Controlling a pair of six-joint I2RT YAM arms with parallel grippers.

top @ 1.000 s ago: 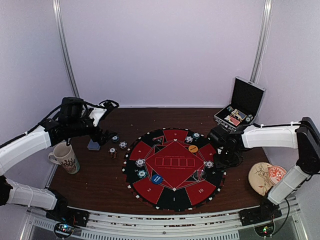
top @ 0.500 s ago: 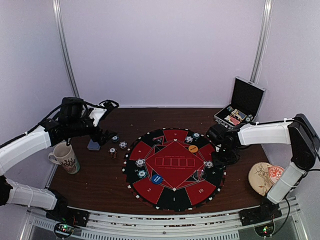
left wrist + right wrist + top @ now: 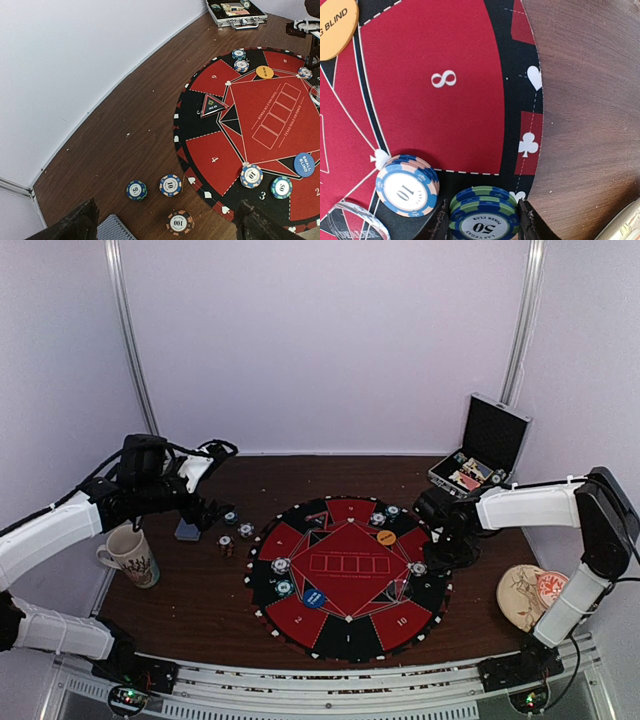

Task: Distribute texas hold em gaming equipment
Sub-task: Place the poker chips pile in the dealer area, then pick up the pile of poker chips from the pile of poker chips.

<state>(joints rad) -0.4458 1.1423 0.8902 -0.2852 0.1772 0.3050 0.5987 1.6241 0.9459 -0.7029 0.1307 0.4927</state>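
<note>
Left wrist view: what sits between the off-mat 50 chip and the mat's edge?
A single 10 chip lies between the 50 chip and the mat, nothing else. The left wrist view shows it.

Red panels edged in black are shown on the round felt mat [image 3: 345, 590]; green-and-blue stripes are seen on the 50 chip [image 3: 482, 215], peach-and-blue on the 10 chip [image 3: 407, 186].

The mat segment [image 3: 437, 90] reads 8; green chip [image 3: 482, 220] 50; blue disc [image 3: 304, 164] SMALL BLIND.
</note>
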